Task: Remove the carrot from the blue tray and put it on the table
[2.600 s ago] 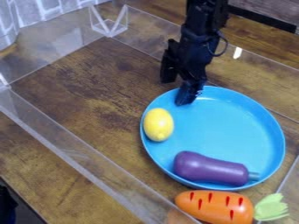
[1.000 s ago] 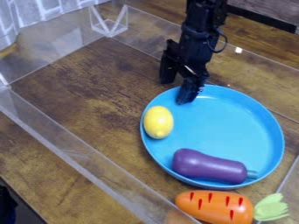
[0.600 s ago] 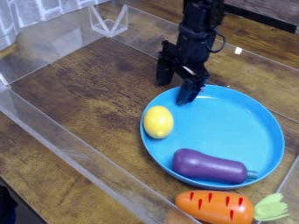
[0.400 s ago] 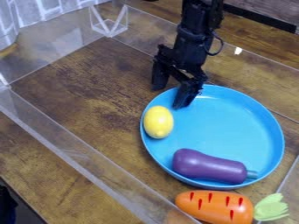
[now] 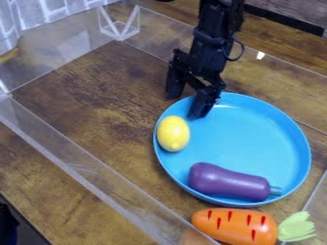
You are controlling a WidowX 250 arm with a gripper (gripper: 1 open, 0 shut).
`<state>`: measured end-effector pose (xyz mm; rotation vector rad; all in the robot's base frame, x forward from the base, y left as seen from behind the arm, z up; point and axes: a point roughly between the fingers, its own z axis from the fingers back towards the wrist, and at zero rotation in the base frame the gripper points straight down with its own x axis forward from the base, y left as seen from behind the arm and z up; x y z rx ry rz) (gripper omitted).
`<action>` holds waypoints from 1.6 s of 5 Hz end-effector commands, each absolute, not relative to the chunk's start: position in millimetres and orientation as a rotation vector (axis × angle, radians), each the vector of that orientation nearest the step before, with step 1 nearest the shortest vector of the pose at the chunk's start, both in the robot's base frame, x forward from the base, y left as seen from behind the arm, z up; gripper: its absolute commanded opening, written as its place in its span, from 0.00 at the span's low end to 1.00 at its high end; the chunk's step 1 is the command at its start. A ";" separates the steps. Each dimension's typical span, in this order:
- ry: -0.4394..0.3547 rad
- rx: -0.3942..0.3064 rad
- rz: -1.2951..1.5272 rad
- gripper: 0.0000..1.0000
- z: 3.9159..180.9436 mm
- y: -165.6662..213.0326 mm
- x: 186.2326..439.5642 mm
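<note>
The carrot [image 5: 238, 226], orange with a light-green top at its right end, lies on the table [image 5: 102, 105] at the bottom right, just below the blue tray [image 5: 262, 144] and off its rim. My gripper [image 5: 189, 96] points down at the tray's upper-left edge, far from the carrot. It is open with nothing between its fingers; one finger [image 5: 207, 101] is over the rim, the other over the wood.
A yellow lemon-like ball [image 5: 173, 135] rests on the tray's left side and a purple eggplant [image 5: 231, 183] on its lower part. Clear acrylic walls [image 5: 76, 177] border the table on the left and front. A clear stand [image 5: 119, 21] sits at the back.
The gripper's fingers have spread wider and turned slightly at the same spot by the tray's edge. The carrot, eggplant and yellow ball have not moved.
</note>
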<state>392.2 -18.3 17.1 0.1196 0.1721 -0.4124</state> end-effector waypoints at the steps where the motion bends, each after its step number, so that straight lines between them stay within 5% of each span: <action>1: 0.227 0.118 -0.457 1.00 8.1 -6.2 379.2; 7: 0.281 0.071 -0.409 1.00 16.0 -44.4 355.3; 8: 0.289 0.059 -0.351 0.00 17.3 -44.9 350.3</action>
